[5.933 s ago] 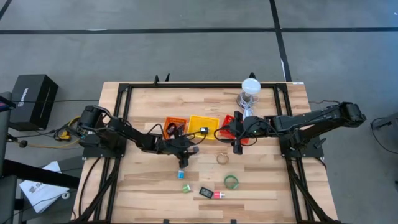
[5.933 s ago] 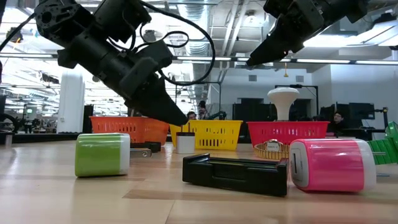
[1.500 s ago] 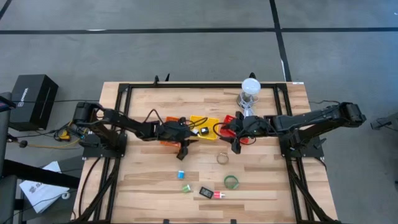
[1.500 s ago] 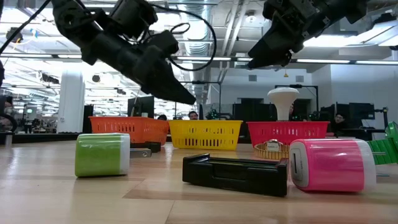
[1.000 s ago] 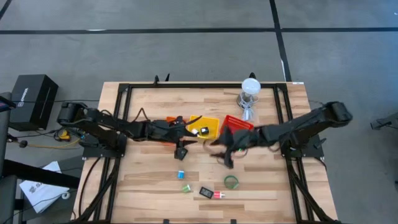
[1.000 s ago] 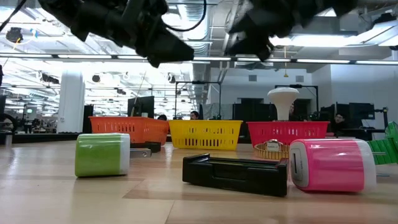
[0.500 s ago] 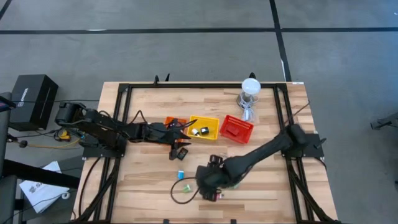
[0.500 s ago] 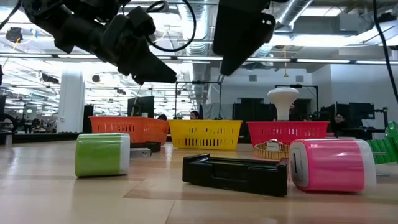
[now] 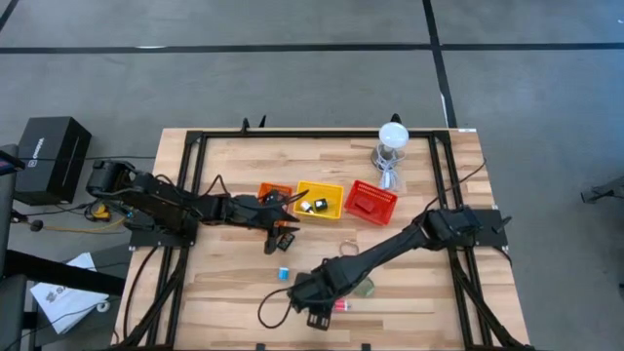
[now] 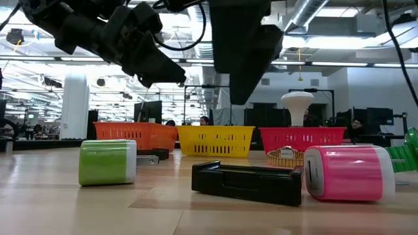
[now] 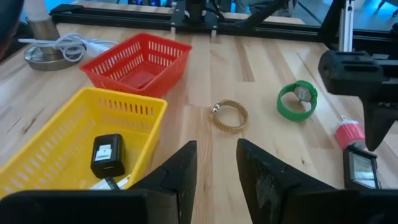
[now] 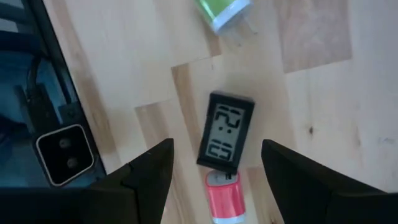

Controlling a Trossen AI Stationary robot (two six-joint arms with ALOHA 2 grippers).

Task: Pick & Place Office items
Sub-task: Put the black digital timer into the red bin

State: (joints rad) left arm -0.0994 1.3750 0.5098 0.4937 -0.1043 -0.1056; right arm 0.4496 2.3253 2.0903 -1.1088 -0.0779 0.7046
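Observation:
My right gripper (image 12: 214, 177) is open and hovers above the black digital clock (image 12: 225, 132), near the table's near edge (image 9: 317, 314). The clock lies flat between a green piece (image 12: 224, 12) and a pink piece (image 12: 222, 199). In the low view the clock (image 10: 248, 183) lies between the green piece (image 10: 108, 162) and the pink piece (image 10: 346, 173). A blue piece (image 9: 284, 274), a green ring (image 11: 297, 99) and a beige ring (image 11: 229, 116) lie on the wood. My left gripper (image 11: 216, 168) is open and empty, just in front of the yellow basket (image 9: 320, 198).
Orange (image 9: 273, 192), yellow and red (image 9: 370, 202) mesh baskets stand in a row mid-table; the yellow one holds small black pieces (image 11: 107, 155). A clear jar with a white top (image 9: 392, 141) and a coiled cable stand near the far edge. Black frame rails border the table.
My right arm has swung from beside the red basket toward the table's near edge and leftward, and has come down over the black clock. Its fingers stay open. The small pieces on the table have not moved, except a white one that is gone from in front of the yellow basket.

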